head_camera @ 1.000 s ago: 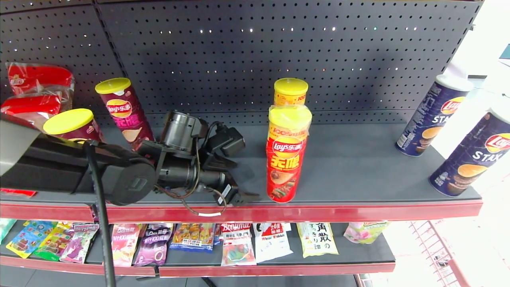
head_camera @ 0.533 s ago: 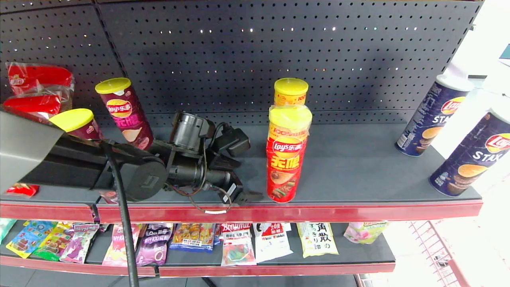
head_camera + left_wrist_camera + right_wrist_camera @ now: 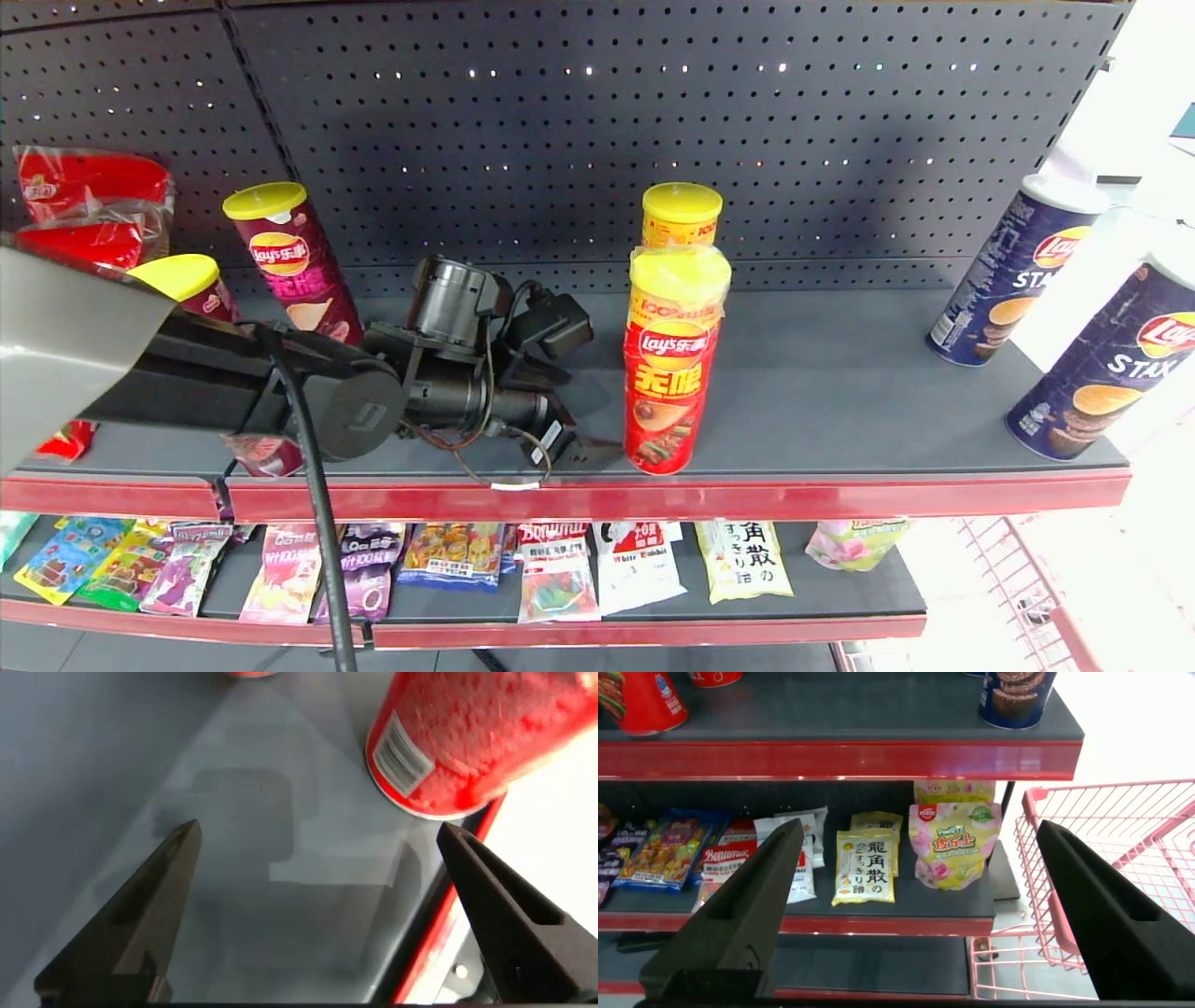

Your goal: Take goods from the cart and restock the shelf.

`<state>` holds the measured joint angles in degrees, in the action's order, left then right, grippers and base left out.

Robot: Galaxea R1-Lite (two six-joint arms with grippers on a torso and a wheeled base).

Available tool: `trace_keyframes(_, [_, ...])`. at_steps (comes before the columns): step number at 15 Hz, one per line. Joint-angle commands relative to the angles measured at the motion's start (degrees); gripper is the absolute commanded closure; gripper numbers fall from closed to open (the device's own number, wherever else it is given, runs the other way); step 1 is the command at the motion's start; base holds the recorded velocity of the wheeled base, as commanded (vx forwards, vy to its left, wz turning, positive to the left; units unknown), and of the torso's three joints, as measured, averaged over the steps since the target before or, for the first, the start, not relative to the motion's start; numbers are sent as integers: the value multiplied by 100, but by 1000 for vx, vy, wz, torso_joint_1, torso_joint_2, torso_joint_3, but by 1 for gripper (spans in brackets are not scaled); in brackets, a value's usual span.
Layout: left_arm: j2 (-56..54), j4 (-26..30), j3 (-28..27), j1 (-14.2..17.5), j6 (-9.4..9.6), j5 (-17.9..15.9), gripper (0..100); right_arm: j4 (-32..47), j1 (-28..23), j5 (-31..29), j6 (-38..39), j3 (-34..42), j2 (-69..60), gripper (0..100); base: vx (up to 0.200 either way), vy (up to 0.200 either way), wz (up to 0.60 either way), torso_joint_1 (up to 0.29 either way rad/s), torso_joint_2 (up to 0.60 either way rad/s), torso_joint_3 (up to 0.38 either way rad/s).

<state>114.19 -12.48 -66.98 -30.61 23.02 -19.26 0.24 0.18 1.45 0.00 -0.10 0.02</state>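
The left arm (image 3: 233, 383) lay low over the shelf (image 3: 840, 401), the left claw (image 3: 586, 452) spread empty just beside the red chip can (image 3: 672, 373) at the front edge. The right claw (image 3: 920, 831) gaped too, holding nothing.

Brightly and evenly lit from above and the right, burning out to plain white past the blue cans (image 3: 1013, 271) in the head view and around the pink cart (image 3: 1120, 789) in the right wrist view. Sparkles with pinpoints of light through the pegboard (image 3: 747, 140), gleams along the glossy red shelf edge (image 3: 840, 497), and dims on the lower shelf (image 3: 840, 583) beneath it. Bows outward at the head view's sides, leaning the cans there, and washes pale over the red can (image 3: 467, 737) in the left wrist view.
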Motion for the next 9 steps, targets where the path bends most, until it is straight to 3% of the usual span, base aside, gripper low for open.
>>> trace_keyframes(1, [33,0,-79,2,1,10,0,2,-1,4,0,1,-2,0,0,0,0,0,0,0])
trace_keyframes(9, [174,9,-351,11,1,54,0,2,-1,4,0,1,-2,0,0,0,0,0,0,0])
